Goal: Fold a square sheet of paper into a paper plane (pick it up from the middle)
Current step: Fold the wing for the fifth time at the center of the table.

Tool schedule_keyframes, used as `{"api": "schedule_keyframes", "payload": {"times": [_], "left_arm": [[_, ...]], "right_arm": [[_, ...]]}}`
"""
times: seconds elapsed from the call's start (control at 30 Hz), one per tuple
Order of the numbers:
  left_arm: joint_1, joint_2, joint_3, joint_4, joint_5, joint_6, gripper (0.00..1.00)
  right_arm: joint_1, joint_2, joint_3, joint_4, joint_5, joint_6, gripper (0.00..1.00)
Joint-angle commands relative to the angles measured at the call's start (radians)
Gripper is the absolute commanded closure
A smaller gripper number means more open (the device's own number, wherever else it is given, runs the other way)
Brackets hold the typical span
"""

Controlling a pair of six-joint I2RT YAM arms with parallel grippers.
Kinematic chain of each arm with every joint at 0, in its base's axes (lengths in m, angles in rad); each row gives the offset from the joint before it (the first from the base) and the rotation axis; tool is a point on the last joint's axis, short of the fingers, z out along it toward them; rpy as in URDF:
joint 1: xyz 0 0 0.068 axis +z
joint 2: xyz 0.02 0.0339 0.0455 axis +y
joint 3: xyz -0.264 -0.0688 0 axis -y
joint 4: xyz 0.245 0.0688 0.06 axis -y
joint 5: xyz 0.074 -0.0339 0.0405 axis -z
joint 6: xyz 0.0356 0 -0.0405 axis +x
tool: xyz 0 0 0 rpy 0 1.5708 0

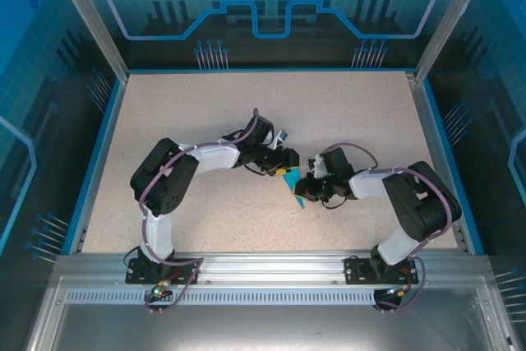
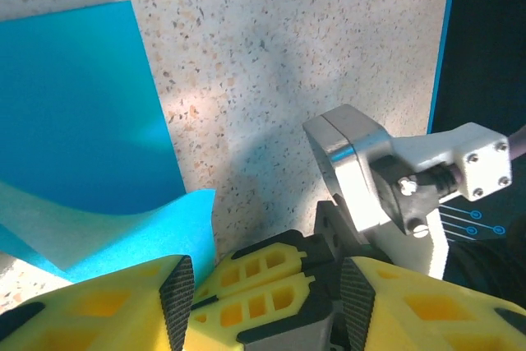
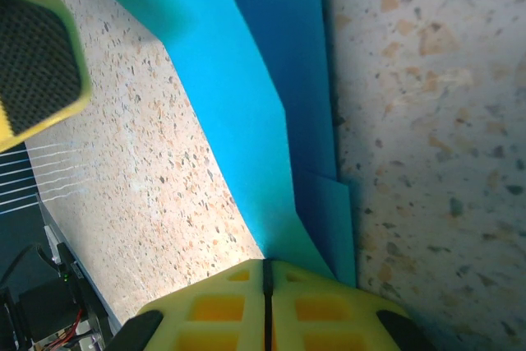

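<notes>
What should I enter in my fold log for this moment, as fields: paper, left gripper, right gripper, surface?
paper: cyan sheet, folded over in layers, part curling up
left gripper: open, holding nothing
right gripper: shut on the sheet's edge
surface: speckled table

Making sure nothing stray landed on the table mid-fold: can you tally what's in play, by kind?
cyan paper sheet: 1
grippers: 2 (left gripper, jaws apart; right gripper, closed on the sheet)
total: 3
</notes>
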Motion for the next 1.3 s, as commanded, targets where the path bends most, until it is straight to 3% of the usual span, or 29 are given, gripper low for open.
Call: {"api": "schedule_keyframes", "payload": {"times": [0.0, 0.53, 1.27], "left_arm": [[0.005, 0.015, -0.01, 0.014, -0.006, 0.017, 0.46], [0.043, 0.108, -0.007, 0.04, -0.044, 0.014, 0.47], [0.143, 0.157, 0.112, -0.051, -0.01, 0.136, 0.46]], "right_arm": [[-0.01, 0.049, -0.044, -0.091, 0.054, 0.004, 0.92], [-0.009, 0.046, -0.074, -0.102, 0.057, -0.01, 0.93], [-0.01, 0.052, -0.098, -0.12, 0.039, -0.053, 0.94]]}}
